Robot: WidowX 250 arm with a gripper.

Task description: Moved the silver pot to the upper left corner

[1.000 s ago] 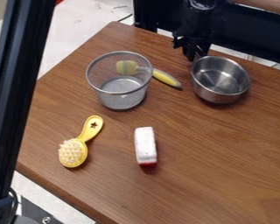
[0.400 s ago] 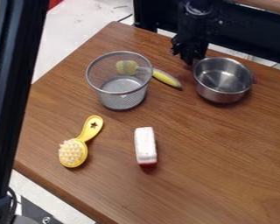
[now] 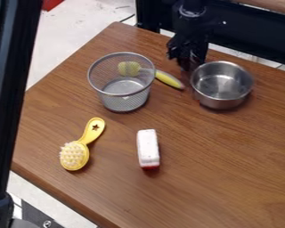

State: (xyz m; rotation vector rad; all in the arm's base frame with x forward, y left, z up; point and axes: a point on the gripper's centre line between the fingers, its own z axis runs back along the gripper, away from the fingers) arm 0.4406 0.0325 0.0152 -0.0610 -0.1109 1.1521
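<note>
At the top right of the bench (image 3: 210,147) is the silver pot (image 3: 221,84), by the claw (image 3: 191,67). I can't tell if that's open or holding it. The trip to the top left corner (image 3: 117,28) isn't done. One pot, one wire basket (image 3: 122,101), one yellow hairbrush (image 3: 74,155), one yellow-handled tool (image 3: 168,79), one white block (image 3: 148,149).

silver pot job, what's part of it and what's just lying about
Part of the job:
- silver pot
- gripper, at the pot's upper left side
- wooden table

Just lying about:
- wire mesh basket
- yellow-handled tool behind it
- yellow brush
- white and red object
</note>
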